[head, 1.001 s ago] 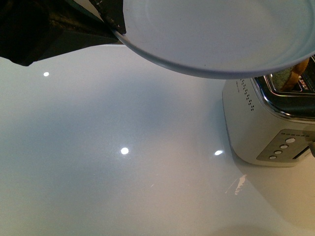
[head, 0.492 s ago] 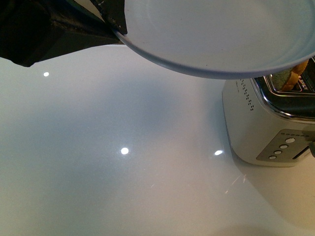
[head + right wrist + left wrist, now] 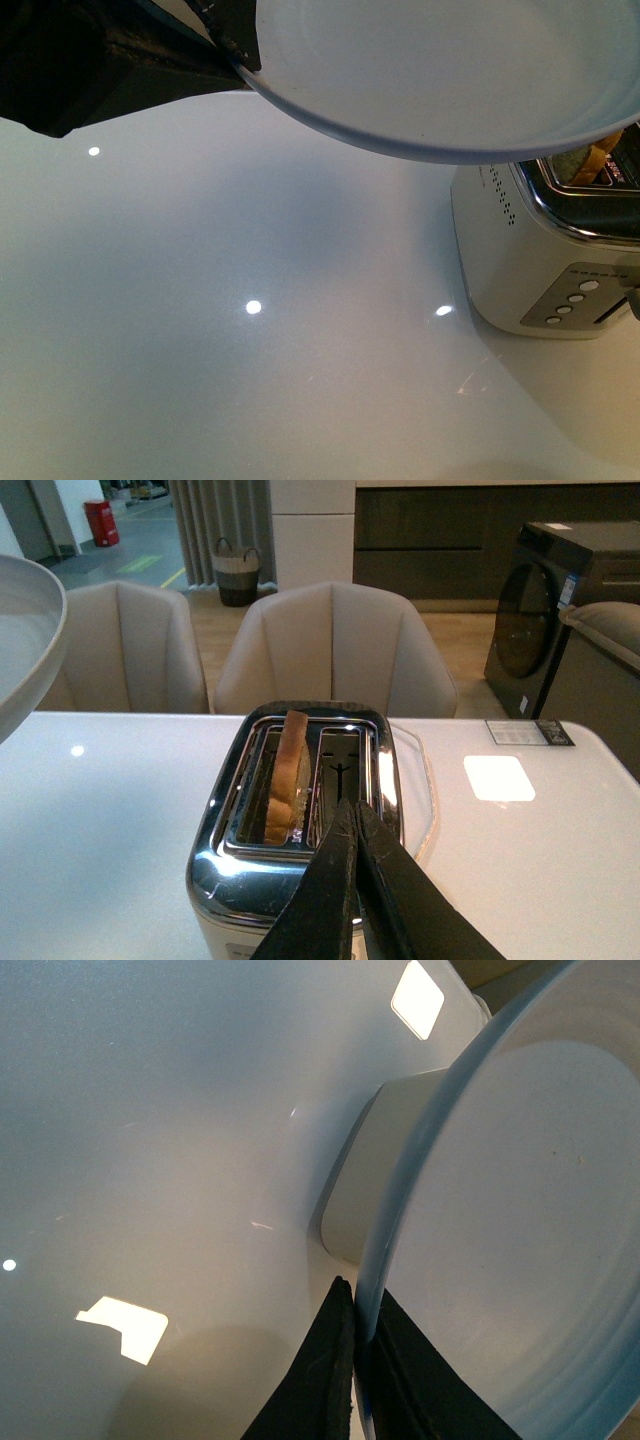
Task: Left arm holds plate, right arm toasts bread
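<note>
The plate (image 3: 440, 70) is held by its rim in the left gripper (image 3: 362, 1305); for the bread (image 3: 285, 775) in the toaster (image 3: 520, 250) at 3 o'clock, the empty, squeezed-together right gripper (image 3: 355, 815) must probably be spread first.

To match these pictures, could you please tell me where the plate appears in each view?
Front view: the plate fills the top, centre to right, overlapping the toaster.
Left wrist view: plate close up, rim pinched by the left gripper, toaster behind.
Right wrist view: plate cut off at frame edge, beside toaster.
Shared landmark: the toaster.
</note>
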Tool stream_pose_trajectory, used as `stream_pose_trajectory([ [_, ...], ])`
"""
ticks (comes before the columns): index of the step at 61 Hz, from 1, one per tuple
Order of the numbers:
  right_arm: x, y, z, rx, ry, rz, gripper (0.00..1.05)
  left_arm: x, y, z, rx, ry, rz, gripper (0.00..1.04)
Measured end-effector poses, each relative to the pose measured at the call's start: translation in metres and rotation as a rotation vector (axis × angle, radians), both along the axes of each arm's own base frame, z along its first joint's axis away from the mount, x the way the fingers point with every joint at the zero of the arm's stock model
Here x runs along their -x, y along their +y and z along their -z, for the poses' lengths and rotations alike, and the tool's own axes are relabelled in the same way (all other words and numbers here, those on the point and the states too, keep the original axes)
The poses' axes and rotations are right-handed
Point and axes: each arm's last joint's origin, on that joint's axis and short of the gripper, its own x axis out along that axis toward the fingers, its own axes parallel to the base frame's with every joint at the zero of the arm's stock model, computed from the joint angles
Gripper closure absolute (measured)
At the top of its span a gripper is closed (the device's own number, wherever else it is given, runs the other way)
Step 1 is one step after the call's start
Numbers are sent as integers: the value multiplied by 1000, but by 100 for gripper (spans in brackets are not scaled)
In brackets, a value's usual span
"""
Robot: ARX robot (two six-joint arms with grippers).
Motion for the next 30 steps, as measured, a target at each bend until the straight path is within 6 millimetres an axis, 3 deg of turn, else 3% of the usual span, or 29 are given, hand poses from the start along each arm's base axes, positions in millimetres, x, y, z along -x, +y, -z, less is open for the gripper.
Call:
stream_pose_trajectory([
  [30, 12, 0, -2, 0, -13, -1, 103, 0, 0, 0, 0, 0, 0, 102],
])
